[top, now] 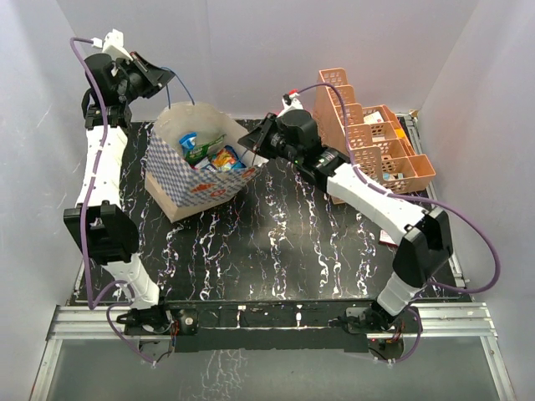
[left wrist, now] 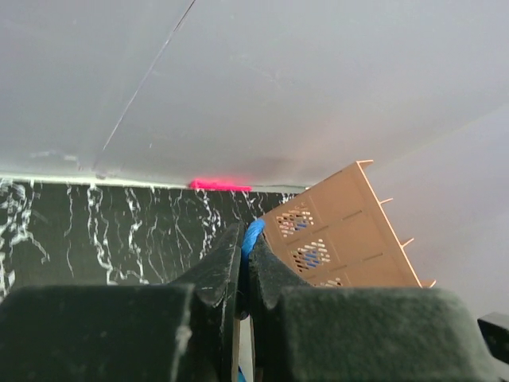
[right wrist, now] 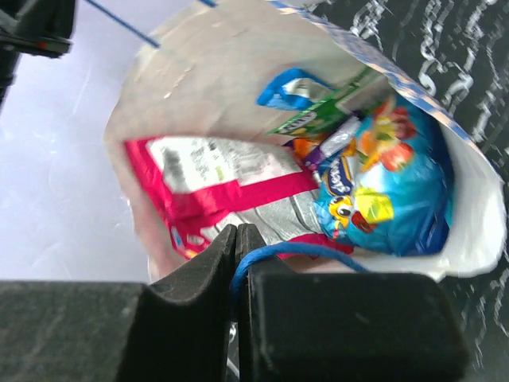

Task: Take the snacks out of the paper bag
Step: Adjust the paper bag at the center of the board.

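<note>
The checkered paper bag (top: 196, 185) stands tilted on the black table, mouth held open. My left gripper (top: 153, 77) is shut on one blue cord handle (left wrist: 253, 236) up at the back left. My right gripper (top: 266, 138) is shut on the other blue cord handle (right wrist: 274, 253) at the bag's right rim. Inside the bag (right wrist: 473, 231) lie snacks: a large red packet (right wrist: 227, 187), a blue packet (right wrist: 382, 195), a green one (right wrist: 314, 119) and another blue one (right wrist: 286, 86). They also show in the top view (top: 209, 152).
An orange lattice rack (top: 372, 138) with small boxes stands at the back right, right behind my right arm; it also shows in the left wrist view (left wrist: 342, 235). White walls enclose the table on three sides. A red strip (left wrist: 219, 185) lies at the far table edge.
</note>
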Motion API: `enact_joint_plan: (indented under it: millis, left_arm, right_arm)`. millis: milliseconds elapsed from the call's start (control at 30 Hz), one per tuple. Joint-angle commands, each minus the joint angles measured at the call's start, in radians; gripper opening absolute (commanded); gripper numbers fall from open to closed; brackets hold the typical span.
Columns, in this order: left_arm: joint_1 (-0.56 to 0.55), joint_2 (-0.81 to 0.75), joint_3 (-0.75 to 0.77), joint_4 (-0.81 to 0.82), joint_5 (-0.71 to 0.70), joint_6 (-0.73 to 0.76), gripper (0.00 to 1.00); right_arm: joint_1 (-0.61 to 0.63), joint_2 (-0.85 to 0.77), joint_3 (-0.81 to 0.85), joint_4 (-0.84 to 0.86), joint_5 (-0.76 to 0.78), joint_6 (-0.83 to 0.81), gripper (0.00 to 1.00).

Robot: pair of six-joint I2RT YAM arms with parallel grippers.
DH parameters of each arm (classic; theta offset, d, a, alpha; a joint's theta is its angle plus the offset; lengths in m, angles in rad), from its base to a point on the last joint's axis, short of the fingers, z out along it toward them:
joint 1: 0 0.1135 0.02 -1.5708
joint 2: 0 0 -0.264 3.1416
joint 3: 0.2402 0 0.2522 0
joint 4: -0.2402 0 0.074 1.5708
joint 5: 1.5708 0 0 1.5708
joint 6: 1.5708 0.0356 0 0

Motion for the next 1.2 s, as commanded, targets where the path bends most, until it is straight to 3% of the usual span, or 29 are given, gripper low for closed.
enact_joint_plan:
  millis: [0, 300, 433, 733, 833, 1067, 1167]
  left_arm:
    - [0.039, -0.010, 0.089, 0.336, 0.162, 0.018, 0.00]
    - [0.087, -0.059, -0.132, 0.690, 0.338, -0.097, 0.00]
    - [0.088, -0.123, -0.278, 0.792, 0.360, -0.169, 0.00]
    - [0.081, -0.281, -0.641, 1.221, 0.455, -0.572, 0.00]
    - [0.062, -0.362, -0.727, 1.221, 0.474, -0.584, 0.00]
    - [-0.075, -0.545, -0.869, 0.979, 0.469, -0.414, 0.00]
    - [-0.107, -0.589, -0.905, 0.916, 0.475, -0.360, 0.00]
  right_arm:
    - [-0.007, 0.071, 0.126, 0.175, -0.041, -0.039, 0.08]
    - [0.112, 0.139, 0.123, 0.277, -0.051, -0.121, 0.08]
    - [0.210, 0.047, -0.048, 0.339, 0.045, -0.133, 0.08]
    - [0.288, -0.078, -0.356, 0.356, 0.096, -0.094, 0.08]
    - [0.292, -0.130, -0.427, 0.351, 0.106, -0.083, 0.08]
    - [0.293, -0.202, -0.524, 0.294, 0.144, -0.085, 0.09]
    - [0.293, -0.242, -0.547, 0.253, 0.169, -0.121, 0.15]
